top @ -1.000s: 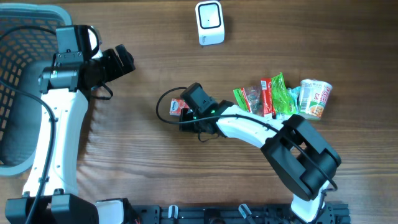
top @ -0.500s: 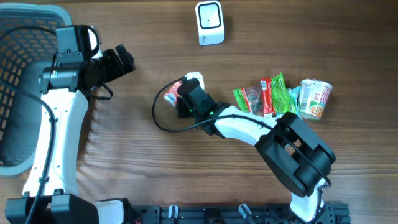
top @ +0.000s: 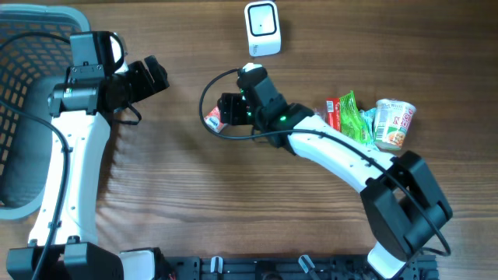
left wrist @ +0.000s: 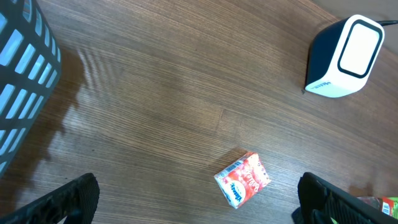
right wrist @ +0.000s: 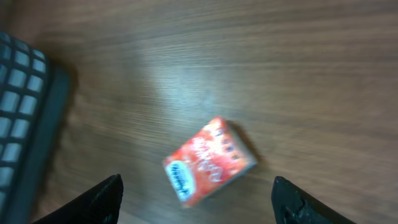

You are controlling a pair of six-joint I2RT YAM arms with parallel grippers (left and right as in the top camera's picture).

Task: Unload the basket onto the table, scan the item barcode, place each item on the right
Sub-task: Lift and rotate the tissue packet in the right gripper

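Right gripper (right wrist: 198, 202) spread wide | red carton (right wrist: 208, 160) below, between its fingers, untouched

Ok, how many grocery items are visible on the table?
5: a red carton alone near the scanner; a red packet, a green packet, a teal-blue packet and a noodle cup clustered at right. The right arm overlaps that cluster, so more may be hidden.

Opens right gripper (top: 225, 108) wide, clamped a second ago | lets go of red carton (right wrist: 208, 160), now free on table (top: 156, 194) between the parted fingers, touching neither | shifts wrist up-table, nearer scanner (top: 262, 29) | stretches right arm (top: 342, 152) out straighter
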